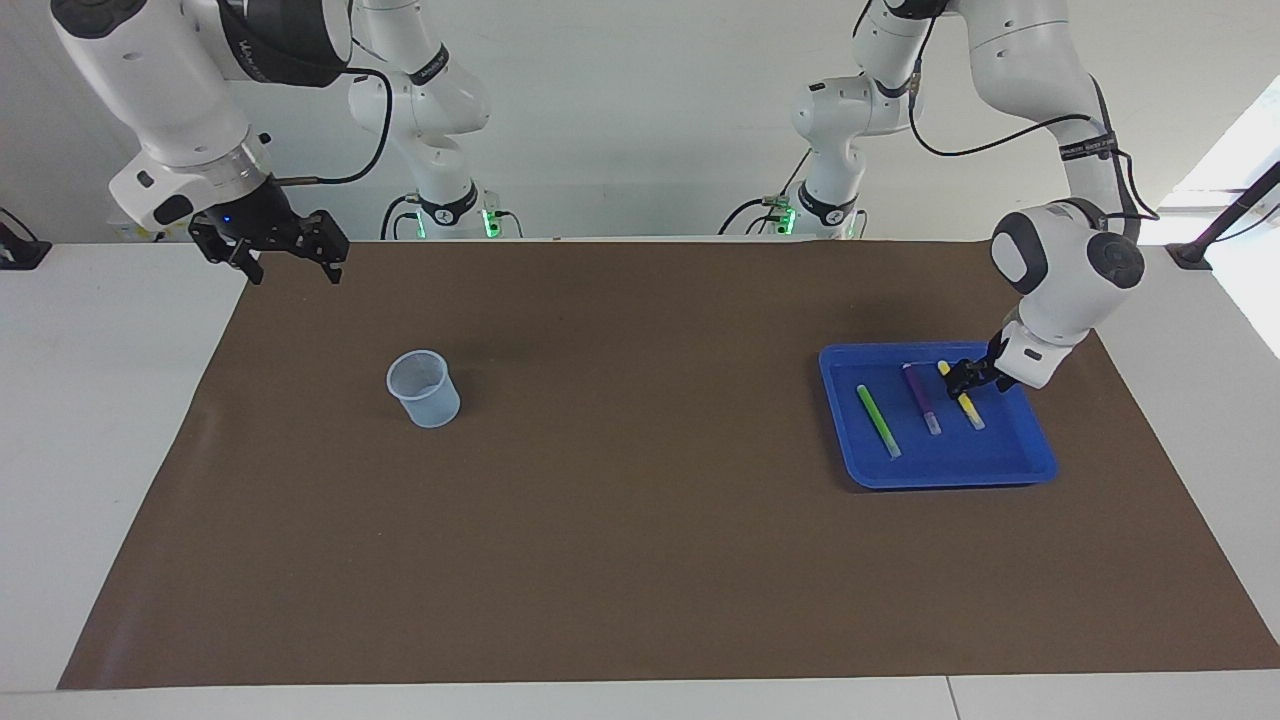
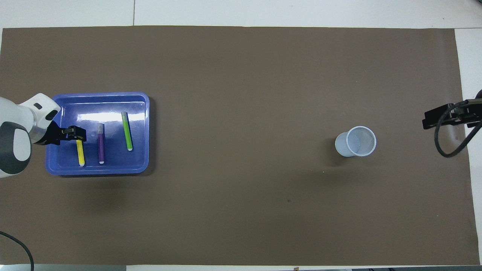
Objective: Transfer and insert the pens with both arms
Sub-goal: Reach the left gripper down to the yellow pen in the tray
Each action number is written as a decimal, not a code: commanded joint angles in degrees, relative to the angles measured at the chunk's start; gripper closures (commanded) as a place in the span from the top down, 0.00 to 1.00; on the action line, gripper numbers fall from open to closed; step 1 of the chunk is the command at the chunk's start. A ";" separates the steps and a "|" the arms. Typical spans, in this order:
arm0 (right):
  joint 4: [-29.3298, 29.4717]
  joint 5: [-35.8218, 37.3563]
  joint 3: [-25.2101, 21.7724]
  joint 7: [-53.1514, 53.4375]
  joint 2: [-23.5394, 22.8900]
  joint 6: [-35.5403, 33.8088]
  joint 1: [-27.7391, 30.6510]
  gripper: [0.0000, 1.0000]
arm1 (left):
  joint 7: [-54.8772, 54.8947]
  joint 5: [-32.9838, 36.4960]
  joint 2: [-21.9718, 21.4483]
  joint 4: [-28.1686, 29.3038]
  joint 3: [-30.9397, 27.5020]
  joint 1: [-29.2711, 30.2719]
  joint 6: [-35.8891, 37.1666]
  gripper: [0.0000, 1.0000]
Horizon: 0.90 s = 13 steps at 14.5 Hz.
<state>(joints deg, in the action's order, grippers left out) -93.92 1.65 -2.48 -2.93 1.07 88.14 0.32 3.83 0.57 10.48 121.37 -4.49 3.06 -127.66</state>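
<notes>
While the right arm waits high at its own end of the table, the facing view puts the action at the blue tray (image 1: pixel 1040 462). Down in it goes the left gripper (image 1: pixel 967 378), low over the yellow pen (image 1: pixel 966 402), fingers set on either side of the barrel near its grey-capped end; whether they are squeezing it yet, I cannot tell. The purple pen (image 1: pixel 924 400) lies just beside the yellow, and the green pen (image 1: pixel 878 421) lies apart from them, toward the table's middle. All three are flat in the tray. The right gripper (image 1: pixel 288 262) hangs in the air with its fingers spread wide, holding nothing. A translucent cup (image 1: pixel 424 389) stands upright on the brown mat (image 1: pixel 640 560).

From overhead, the left gripper (image 2: pixel 77 134) covers one end of the yellow pen (image 2: pixel 80 153). Purple pen (image 2: pixel 101 146) and green pen (image 2: pixel 127 131) lie roughly parallel in the blue tray (image 2: pixel 147 131). The cup (image 2: pixel 356 141) stands well apart, toward the right arm's end, where the right gripper (image 2: pixel 444 116) shows at the mat's (image 2: pixel 241 75) edge.
</notes>
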 commanded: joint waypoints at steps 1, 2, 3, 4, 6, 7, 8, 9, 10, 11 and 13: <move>-0.91 -0.42 0.19 -0.93 0.87 -0.07 0.38 1.00 | 0.48 0.22 0.86 0.28 0.28 0.37 -1.72 0.84; -0.91 -0.42 0.19 -0.93 0.87 0.01 0.38 1.00 | 0.47 0.22 0.86 0.36 0.28 0.45 -1.72 0.80; -0.91 -0.42 0.19 -0.93 0.87 -0.07 0.47 1.00 | 0.56 0.22 1.12 0.36 0.28 0.54 -1.72 0.77; -0.91 -0.42 0.19 -0.93 0.87 0.01 0.64 1.00 | 0.56 0.22 1.56 0.28 0.28 0.63 -1.72 0.77; -0.91 -0.42 0.19 -0.93 0.87 -0.07 0.82 1.00 | 0.30 -0.13 2.26 0.27 0.28 0.54 -1.80 0.73; -0.91 -0.42 0.19 -0.93 0.87 -0.07 0.91 1.00 | 0.21 -0.83 2.26 0.28 0.28 0.54 -1.81 0.71; -0.91 -0.42 0.19 -0.93 0.87 -0.07 0.91 1.00 | 0.12 -1.18 2.26 0.28 0.28 0.54 -1.81 0.70; -0.91 -0.42 0.19 -0.93 0.87 0.01 0.91 1.00 | 0.21 -1.19 2.35 0.28 0.28 0.54 -1.81 0.69; -0.91 -0.42 0.19 -0.93 0.87 0.02 0.91 1.00 | 0.12 -1.19 2.35 0.28 0.28 0.54 -1.72 0.65; -0.83 -0.42 0.19 -0.93 1.04 0.02 0.91 1.00 | 0.12 -1.19 2.44 0.36 0.28 0.63 -1.72 0.60; -0.91 -0.34 0.19 -0.93 1.39 -0.07 0.73 1.00 | 0.12 -1.28 2.62 0.19 0.28 0.54 -1.81 0.40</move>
<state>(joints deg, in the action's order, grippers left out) -93.92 1.65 -2.61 -2.93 1.16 88.14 0.45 3.78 -0.01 12.73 121.37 -4.47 3.23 -128.42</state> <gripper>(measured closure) 0.000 0.489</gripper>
